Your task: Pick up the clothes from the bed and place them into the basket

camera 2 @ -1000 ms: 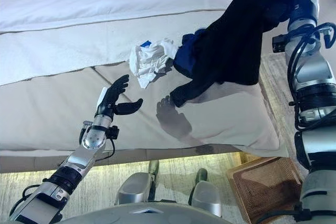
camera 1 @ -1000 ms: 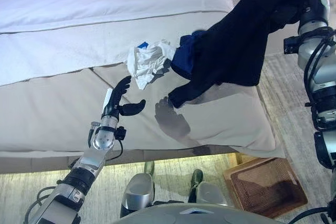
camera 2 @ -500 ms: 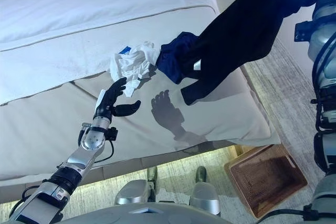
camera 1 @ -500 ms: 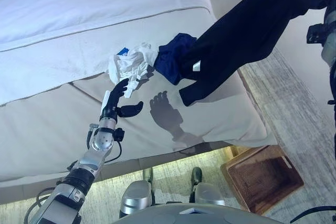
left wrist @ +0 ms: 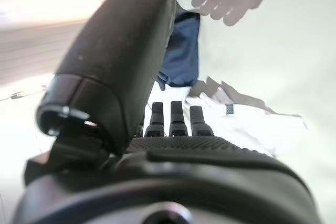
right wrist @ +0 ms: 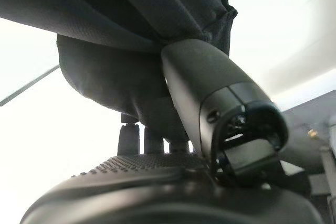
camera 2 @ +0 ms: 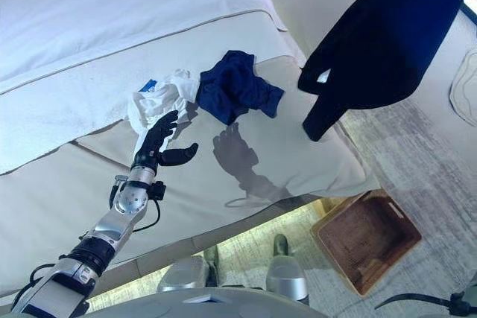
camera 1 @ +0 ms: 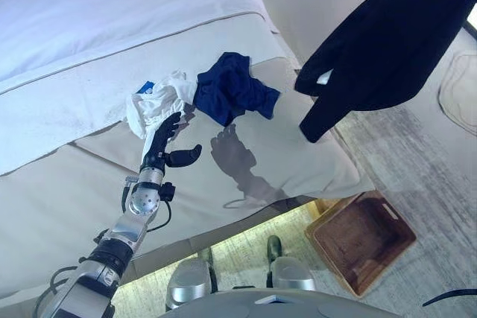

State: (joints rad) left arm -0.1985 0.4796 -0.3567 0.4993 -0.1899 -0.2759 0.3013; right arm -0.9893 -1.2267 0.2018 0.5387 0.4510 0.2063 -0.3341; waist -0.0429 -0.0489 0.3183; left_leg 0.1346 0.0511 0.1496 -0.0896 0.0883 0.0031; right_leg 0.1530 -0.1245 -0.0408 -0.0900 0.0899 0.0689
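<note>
A long black garment hangs in the air past the bed's right edge, up and behind the basket. My right hand is shut on it, the thumb pressed into the cloth; that hand shows only in the right wrist view. A brown woven basket stands on the floor by the bed's corner. On the bed lie a navy garment and a crumpled white garment. My left hand is open just in front of the white garment, its fingers straight and holding nothing.
The bed has a beige cover in front and white bedding behind. Its right edge drops to a grey floor, where a pale round mat lies at the far right.
The camera has swung right. The black garment has been lifted off the bed and carried right, leaving the navy garment uncovered. My left hand stays by the white garment.
</note>
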